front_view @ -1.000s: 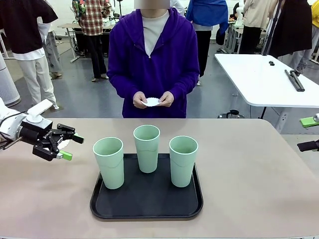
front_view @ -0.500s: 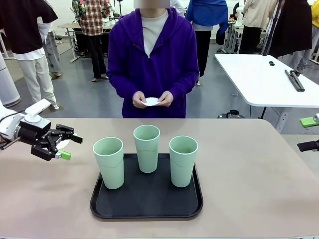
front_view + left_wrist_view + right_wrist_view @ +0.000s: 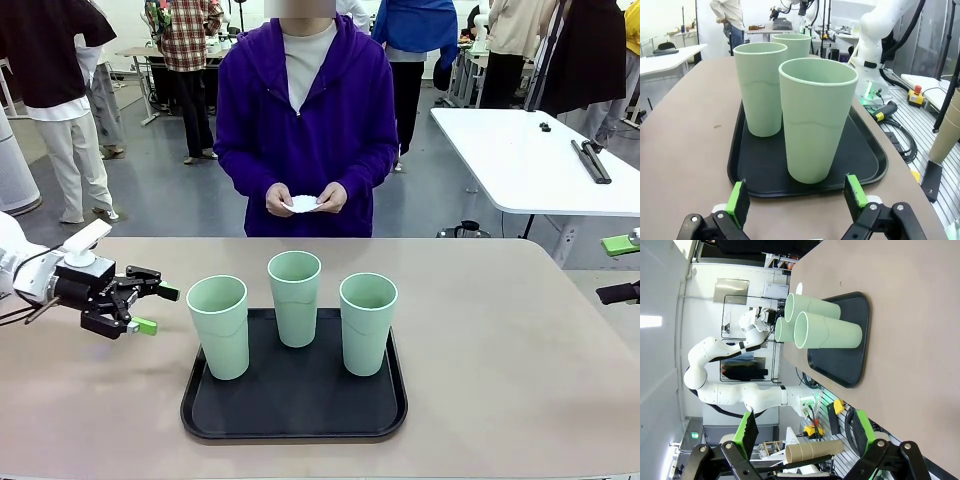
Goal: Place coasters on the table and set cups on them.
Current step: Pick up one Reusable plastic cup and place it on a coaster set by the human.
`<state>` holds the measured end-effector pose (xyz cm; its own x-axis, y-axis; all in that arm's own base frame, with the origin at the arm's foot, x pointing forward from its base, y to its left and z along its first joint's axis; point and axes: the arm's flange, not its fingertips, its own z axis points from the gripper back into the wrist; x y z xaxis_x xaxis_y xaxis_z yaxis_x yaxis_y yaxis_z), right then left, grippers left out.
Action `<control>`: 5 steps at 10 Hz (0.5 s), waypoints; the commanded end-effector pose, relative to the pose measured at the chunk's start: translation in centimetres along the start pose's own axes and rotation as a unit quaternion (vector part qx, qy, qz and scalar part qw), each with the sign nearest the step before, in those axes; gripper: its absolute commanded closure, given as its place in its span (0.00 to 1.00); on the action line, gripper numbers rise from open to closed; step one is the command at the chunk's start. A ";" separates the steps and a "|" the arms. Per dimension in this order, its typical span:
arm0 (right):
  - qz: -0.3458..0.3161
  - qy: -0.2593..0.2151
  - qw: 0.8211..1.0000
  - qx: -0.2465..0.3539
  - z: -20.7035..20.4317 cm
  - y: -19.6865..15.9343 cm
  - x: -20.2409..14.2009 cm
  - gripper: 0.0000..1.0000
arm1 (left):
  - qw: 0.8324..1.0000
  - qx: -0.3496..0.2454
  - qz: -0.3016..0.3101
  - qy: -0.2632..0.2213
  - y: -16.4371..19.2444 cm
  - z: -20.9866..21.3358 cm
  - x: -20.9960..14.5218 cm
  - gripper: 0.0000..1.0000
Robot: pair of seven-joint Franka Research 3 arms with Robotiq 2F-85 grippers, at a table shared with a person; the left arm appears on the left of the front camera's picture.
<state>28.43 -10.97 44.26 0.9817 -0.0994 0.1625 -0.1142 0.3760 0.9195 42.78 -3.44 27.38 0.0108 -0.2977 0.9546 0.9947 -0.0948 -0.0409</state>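
Left wrist view | left claw [image 3: 796, 196] open, empty | nearest cup [image 3: 817, 120] upright on black tray [image 3: 760, 165], dead ahead, not touching | right claw [image 3: 805, 432] open, well apart, so left is nearer | coasters [image 3: 303, 204] in person's hands [image 3: 335, 199], across tabletop [image 3: 520, 340]

Bright, even light from overhead; the cups [image 3: 294, 297] cast short soft shadows on the tray [image 3: 293, 405], and the table [image 3: 500, 350] looks flat and matte. The front view is sharp. Wrist views bow at the edges; the left gripper [image 3: 796, 196] at 6 o'clock is slightly soft; a lamp [image 3: 650, 320] at 9 o'clock blows out white
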 end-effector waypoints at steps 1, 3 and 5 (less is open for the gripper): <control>0.001 0.001 1.000 0.002 0.0 0.0 0.0 0.00 | 0.998 0.004 -0.032 -0.046 0.7 -0.5 -0.4 0.00; 0.001 0.001 1.000 0.002 0.0 0.0 0.0 0.00 | 0.997 -0.007 -0.032 -0.071 0.8 -1.1 -1.4 0.00; 0.001 0.001 1.000 0.002 0.0 0.0 0.0 0.00 | 0.997 -0.006 -0.007 -0.075 1.5 -1.8 -2.1 0.00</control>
<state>28.43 -10.97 44.26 0.9817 -0.0994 0.1625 -0.1141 0.3760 0.9195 43.27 -4.58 25.26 0.0148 -0.1801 0.9835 0.9910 -0.1279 -0.0384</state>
